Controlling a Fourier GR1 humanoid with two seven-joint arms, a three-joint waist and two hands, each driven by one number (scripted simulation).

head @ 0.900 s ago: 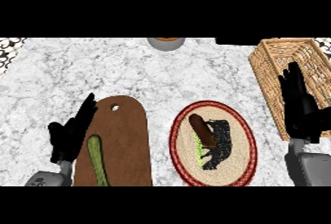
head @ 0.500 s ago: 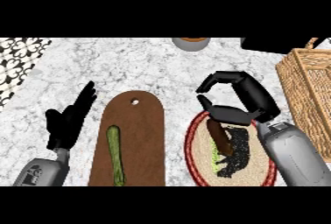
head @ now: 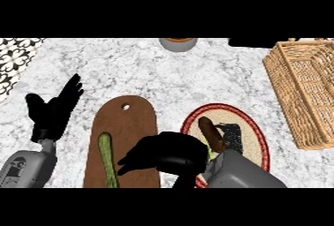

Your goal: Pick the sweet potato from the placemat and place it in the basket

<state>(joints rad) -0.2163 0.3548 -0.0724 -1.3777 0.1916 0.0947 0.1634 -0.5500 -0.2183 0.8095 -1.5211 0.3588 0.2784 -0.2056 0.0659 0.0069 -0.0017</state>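
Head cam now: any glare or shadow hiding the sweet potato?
Head view: flat, even light, no glare on the counter. The sweet potato shows plainly on the placemat; a black blotch touches its right side, shadow or pattern unclear. The right hand reads as one black mass.

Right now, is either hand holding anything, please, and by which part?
Nothing: the sweet potato lies on the placemat, outside the right hand; the left hand rests open.

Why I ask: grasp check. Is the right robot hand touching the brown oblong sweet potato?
Cannot tell: head view puts the right robot hand beside the sweet potato, gap or contact unclear.
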